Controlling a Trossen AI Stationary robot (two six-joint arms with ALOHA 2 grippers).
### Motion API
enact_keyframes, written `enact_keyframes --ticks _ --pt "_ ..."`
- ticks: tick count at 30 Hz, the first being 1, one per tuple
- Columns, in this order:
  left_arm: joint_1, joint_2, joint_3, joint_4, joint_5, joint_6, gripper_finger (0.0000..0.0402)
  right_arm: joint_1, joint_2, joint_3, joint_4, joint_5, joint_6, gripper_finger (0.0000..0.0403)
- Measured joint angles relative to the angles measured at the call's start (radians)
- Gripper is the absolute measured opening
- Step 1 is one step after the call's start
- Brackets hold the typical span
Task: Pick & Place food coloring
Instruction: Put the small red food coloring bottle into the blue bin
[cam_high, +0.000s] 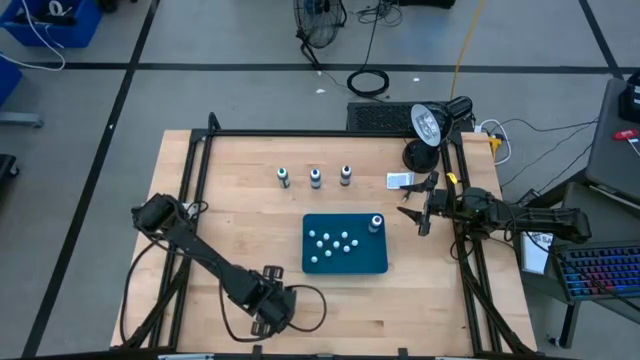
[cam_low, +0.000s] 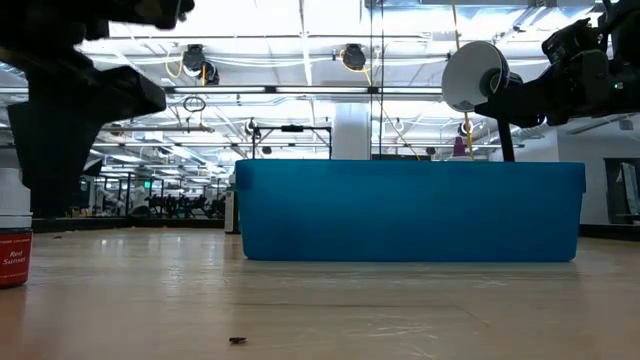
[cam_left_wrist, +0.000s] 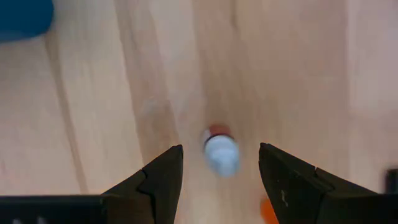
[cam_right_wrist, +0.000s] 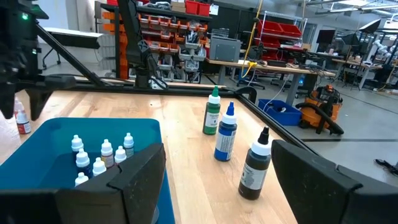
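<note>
Wooden table (cam_high: 240, 220) from above holds blue tray (cam_high: 345, 262) with right gripper (cam_high: 418, 205) open, empty beside it; left wrist: left gripper (cam_left_wrist: 220, 174) open astride red-labelled food coloring bottle (cam_left_wrist: 221, 151), so descend centred before closing.

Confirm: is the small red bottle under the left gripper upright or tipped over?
Upright. The left wrist view looks straight down on the red bottle's white cap, and the low view shows it standing on the table, with the open left gripper above it.
</note>
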Motion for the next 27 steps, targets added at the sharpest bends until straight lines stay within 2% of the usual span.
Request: enact_keyframes --ticks 23,27 --pt "0.011 0.0 -0.013 0.02 0.005 -0.025 0.0211 0.0 0.0 0.0 0.0 0.0 0.0 0.0279" --pt "0.011 0.0 -0.013 0.022 0.004 -0.025 0.0192 0.0 0.0 0.0 0.0 0.0 0.0 0.0279"
